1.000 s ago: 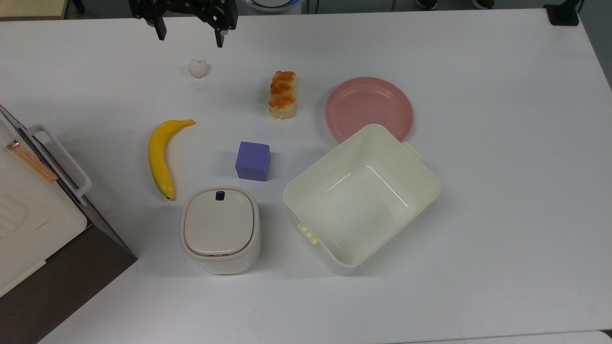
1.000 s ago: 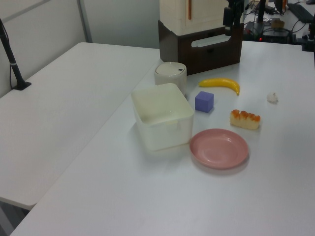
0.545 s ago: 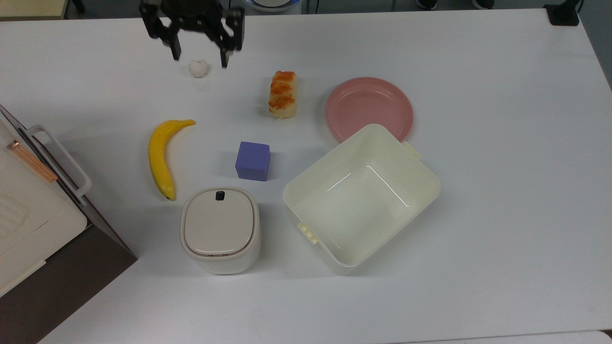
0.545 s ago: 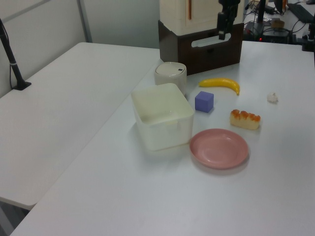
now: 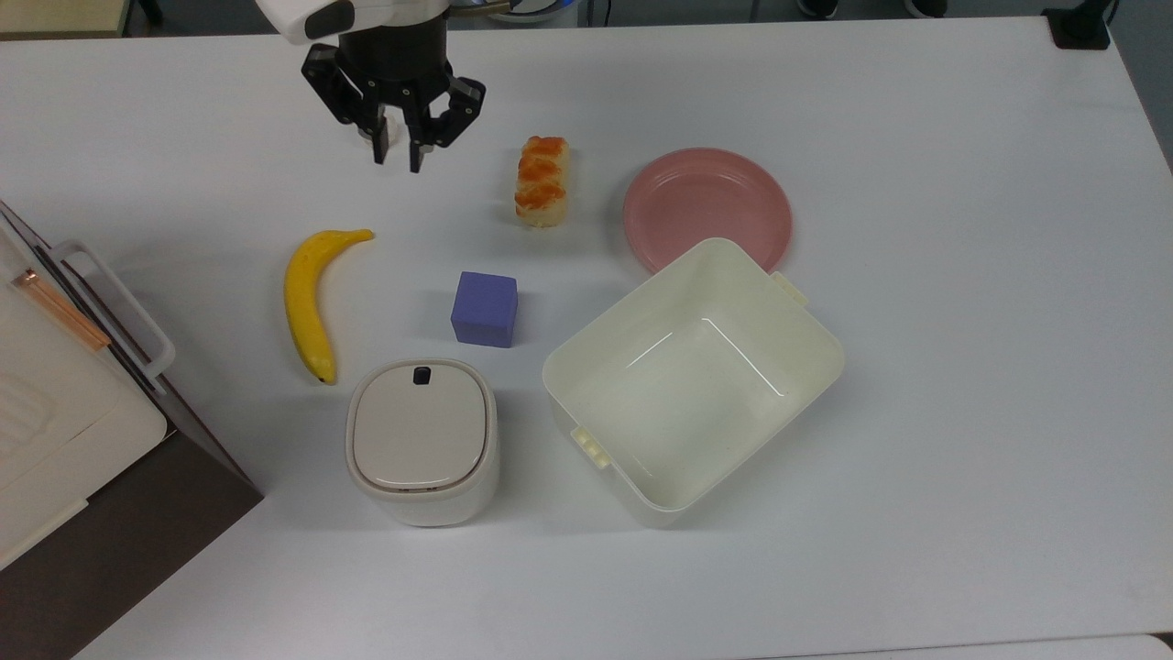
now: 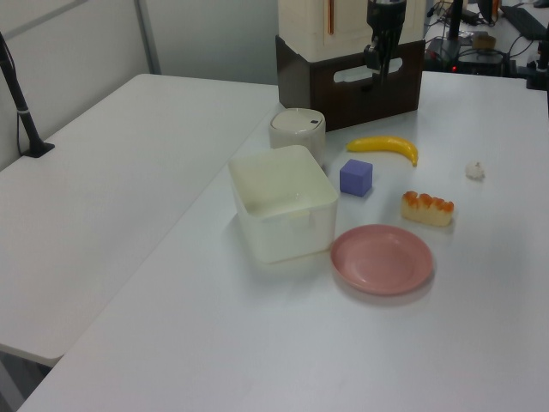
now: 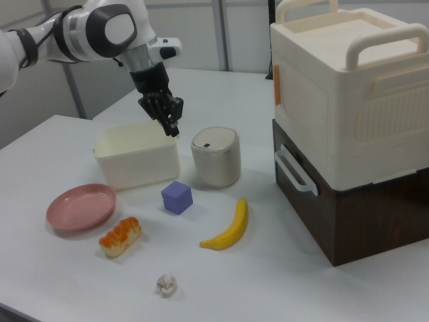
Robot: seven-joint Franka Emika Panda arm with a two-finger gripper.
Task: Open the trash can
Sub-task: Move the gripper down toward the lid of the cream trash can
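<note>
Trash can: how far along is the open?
Done: nothing on the can itself. The trash can sits with its beige lid flat and closed, black button untouched.
In hand: the claw is empty with fingers slightly apart, in the air and well short of the can; in the top view the banana and purple cube lie between.
Left: reach the can, then open the lid.

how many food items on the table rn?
3: a banana at the top view's left of the purple cube, a glazed pastry at the pink plate's left, a small white garlic bulb.
</note>
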